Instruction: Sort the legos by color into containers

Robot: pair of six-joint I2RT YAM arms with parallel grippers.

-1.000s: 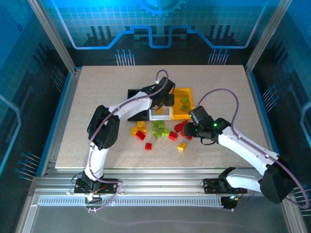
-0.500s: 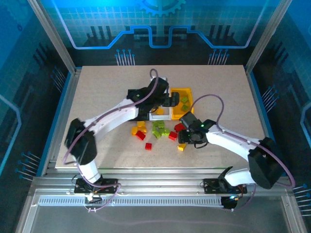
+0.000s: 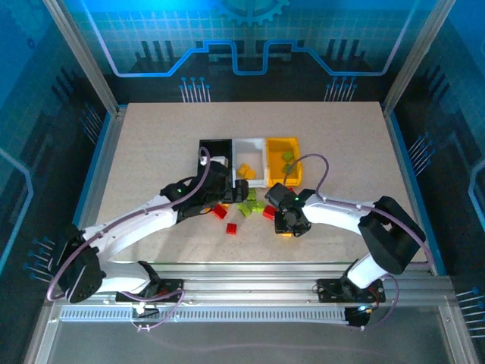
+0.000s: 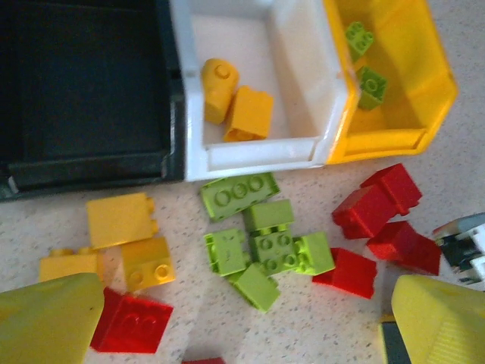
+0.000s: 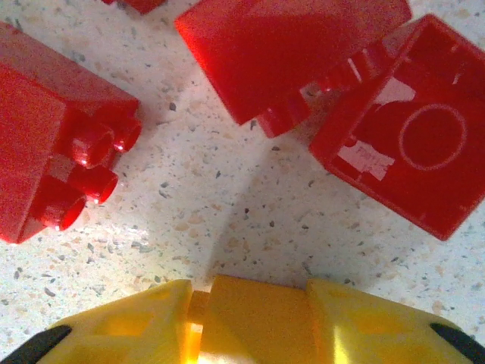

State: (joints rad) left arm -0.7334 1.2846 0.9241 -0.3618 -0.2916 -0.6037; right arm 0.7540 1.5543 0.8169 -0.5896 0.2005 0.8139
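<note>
Three containers stand in a row: black [image 3: 214, 148], white [image 3: 250, 168] and yellow [image 3: 286, 158]. The white bin [image 4: 258, 155] holds two yellow-orange legos [image 4: 235, 102]. The yellow bin [image 4: 424, 98] holds two green legos [image 4: 365, 64]. My left gripper [image 4: 242, 334] hangs open over the loose pile, above green legos [image 4: 265, 243], with yellow ones [image 4: 121, 224] to the left and red ones [image 4: 379, 205] to the right. Low on the table, my right gripper [image 5: 254, 296] is shut on a yellow-orange lego [image 5: 258, 322], beside red legos [image 5: 68, 152]. From above, this gripper [image 3: 286, 221] sits at the pile's right edge.
The black bin [image 4: 83, 91] looks empty in the left wrist view. A lone red lego [image 3: 232, 228] lies nearer the table's front edge. The two grippers work close together over the pile, the left gripper [image 3: 239, 191] just left of the right one.
My left arm drew back from the white bin to the pile and its jaws opened wide. My right gripper moved left and down onto the yellow-orange lego and closed on it.
</note>
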